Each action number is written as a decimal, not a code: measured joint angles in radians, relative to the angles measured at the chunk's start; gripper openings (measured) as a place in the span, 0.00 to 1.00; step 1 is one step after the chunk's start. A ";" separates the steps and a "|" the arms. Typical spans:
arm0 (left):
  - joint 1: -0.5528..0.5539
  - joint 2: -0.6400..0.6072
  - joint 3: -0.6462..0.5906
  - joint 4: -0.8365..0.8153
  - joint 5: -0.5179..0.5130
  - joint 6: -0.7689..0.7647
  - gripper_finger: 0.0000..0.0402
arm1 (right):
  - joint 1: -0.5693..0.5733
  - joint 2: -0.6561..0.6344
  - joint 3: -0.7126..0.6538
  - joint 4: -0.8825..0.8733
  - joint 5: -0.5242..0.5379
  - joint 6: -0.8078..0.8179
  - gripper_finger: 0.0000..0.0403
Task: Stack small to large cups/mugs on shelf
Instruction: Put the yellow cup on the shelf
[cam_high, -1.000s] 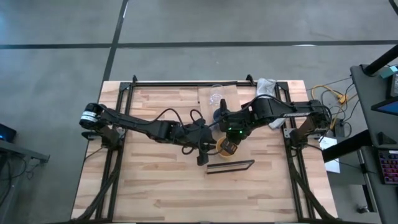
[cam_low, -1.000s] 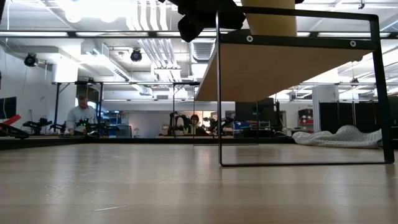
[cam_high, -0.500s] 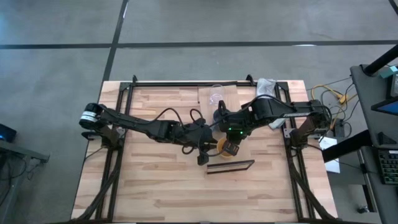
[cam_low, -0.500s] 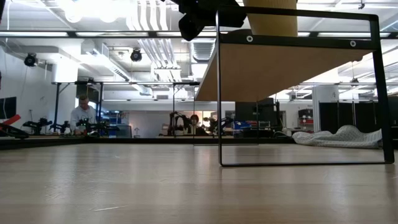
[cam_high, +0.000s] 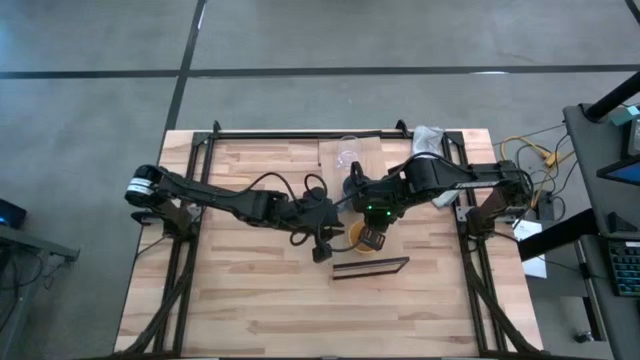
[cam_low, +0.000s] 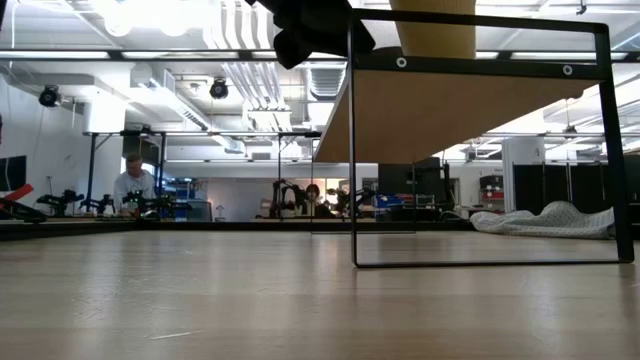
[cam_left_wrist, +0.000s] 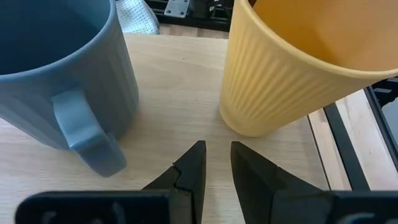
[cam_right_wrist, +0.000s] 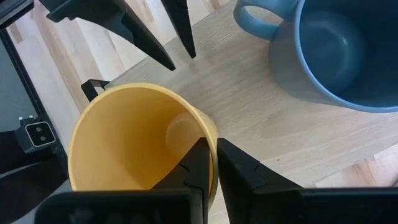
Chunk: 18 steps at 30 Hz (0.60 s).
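A yellow-orange cup (cam_right_wrist: 134, 146) stands on the light-wood shelf (cam_left_wrist: 174, 93) near its dark front edge (cam_high: 370, 267). My right gripper (cam_right_wrist: 214, 163) is shut on that cup from above. A blue-grey mug (cam_left_wrist: 59, 81) with a handle stands on the shelf just beyond it. A small clear glass cup (cam_high: 347, 152) sits farther back, toward the table's far edge. My left gripper (cam_left_wrist: 216, 158) hovers open at the shelf's left side. It points at the gap between the mug and the yellow cup and has nothing between its fingers. My right gripper pinches the yellow cup's rim (cam_right_wrist: 210, 138), one finger inside the cup and one outside. The fingers come from above, pointing steeply down. The cup stays upright, and in the left wrist view its base (cam_left_wrist: 249, 127) appears to rest on the shelf board.
A white cloth (cam_high: 428, 138) lies at the table's far right corner. The shelf stands on a thin black metal frame (cam_low: 352, 150), with open space under its board. Bare tabletop lies to the left and at the near edge (cam_high: 250, 310). People sit in the room beyond the table (cam_low: 130, 185).
My left gripper has tipped a little; in the low view its dark outline has shifted slightly left of the shelf's frame. The cups and the mug stand as before.
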 joint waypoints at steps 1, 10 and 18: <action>0.000 -0.001 0.000 0.000 0.000 0.000 0.15 | 0.000 0.000 0.000 0.000 0.000 0.000 0.06; 0.001 -0.001 0.000 0.000 0.000 0.000 0.15 | 0.002 0.000 0.000 0.001 0.026 -0.002 0.06; 0.002 -0.001 0.000 0.000 0.001 0.000 0.15 | 0.004 0.000 0.000 0.005 0.026 -0.003 0.06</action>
